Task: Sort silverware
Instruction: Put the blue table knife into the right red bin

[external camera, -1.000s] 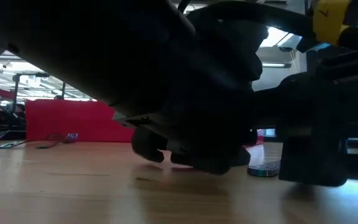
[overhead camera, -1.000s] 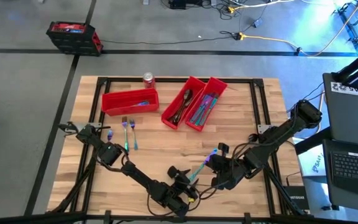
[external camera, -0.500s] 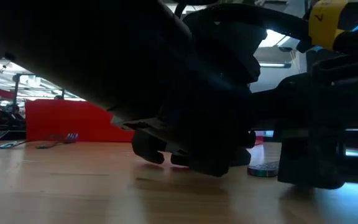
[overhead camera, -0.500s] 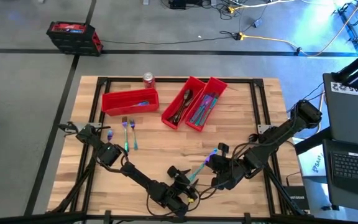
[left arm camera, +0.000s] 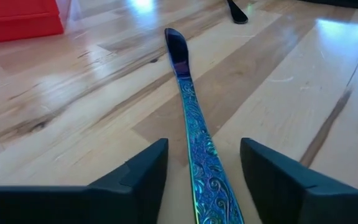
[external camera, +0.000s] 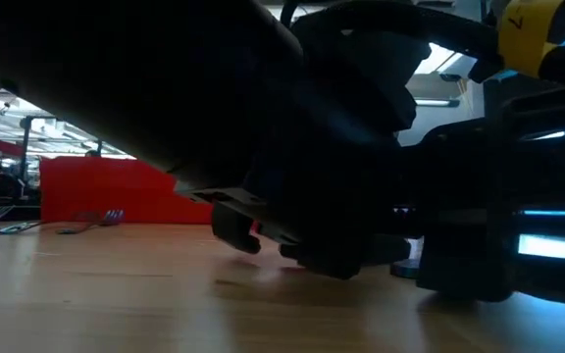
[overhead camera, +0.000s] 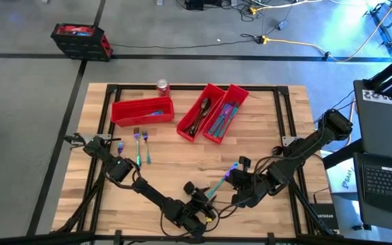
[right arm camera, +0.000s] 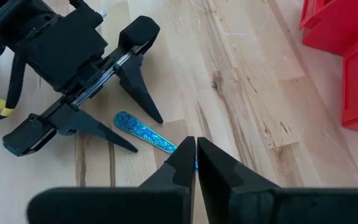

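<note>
Slender iridescent blue-teal knife flat on wooden bench near front edge. Left gripper spread astride handle for pickup, not yet pinching. Right gripper pressed together, hovering above the knife.

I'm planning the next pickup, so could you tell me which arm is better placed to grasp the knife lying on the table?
Left, I would say. The left gripper has its open fingers on either side of the knife handle. The right gripper is shut, fingertips well above the knife.
</note>
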Robot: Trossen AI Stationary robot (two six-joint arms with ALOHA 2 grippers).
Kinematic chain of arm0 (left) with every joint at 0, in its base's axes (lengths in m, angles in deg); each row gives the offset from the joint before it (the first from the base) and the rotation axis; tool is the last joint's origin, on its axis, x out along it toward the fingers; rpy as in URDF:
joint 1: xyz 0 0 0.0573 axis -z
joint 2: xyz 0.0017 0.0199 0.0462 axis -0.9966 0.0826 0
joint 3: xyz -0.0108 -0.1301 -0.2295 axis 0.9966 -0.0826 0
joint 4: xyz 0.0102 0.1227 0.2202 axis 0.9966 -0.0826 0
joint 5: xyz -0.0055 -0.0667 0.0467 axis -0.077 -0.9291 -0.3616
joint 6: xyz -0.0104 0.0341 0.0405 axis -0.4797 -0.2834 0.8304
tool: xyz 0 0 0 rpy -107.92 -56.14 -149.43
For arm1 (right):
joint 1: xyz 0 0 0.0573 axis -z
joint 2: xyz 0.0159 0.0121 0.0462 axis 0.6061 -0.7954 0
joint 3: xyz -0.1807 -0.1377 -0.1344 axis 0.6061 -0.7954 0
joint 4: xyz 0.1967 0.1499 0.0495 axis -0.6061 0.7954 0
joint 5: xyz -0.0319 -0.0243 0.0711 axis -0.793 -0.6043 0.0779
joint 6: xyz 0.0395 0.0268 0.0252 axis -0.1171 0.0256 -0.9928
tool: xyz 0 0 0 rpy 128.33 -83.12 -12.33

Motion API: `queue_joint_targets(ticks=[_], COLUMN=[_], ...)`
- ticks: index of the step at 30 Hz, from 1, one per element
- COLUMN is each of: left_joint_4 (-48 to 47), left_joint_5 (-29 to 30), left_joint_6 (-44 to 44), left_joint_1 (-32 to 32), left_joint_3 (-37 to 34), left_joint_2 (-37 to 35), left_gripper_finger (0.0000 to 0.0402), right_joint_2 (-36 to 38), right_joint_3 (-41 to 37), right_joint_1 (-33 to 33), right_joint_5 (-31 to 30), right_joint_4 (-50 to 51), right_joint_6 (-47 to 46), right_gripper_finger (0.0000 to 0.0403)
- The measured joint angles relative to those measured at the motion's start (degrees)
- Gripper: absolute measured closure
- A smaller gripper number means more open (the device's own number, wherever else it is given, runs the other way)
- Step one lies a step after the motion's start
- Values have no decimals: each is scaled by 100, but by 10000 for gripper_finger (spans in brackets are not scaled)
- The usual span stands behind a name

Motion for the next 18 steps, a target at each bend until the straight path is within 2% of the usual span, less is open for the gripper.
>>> queue_joint_targets(ticks=[18], left_joint_4=[-8], left_joint_5=[-214], left_joint_6=[126], left_joint_1=[-46], left_joint_3=[0], left_joint_2=[-11], left_gripper_finger=[322], right_joint_2=[0], right_joint_3=[0], right_joint_1=[0], right_joint_5=[39], right_joint_4=[2], right_joint_6=[2], right_gripper_finger=[403])
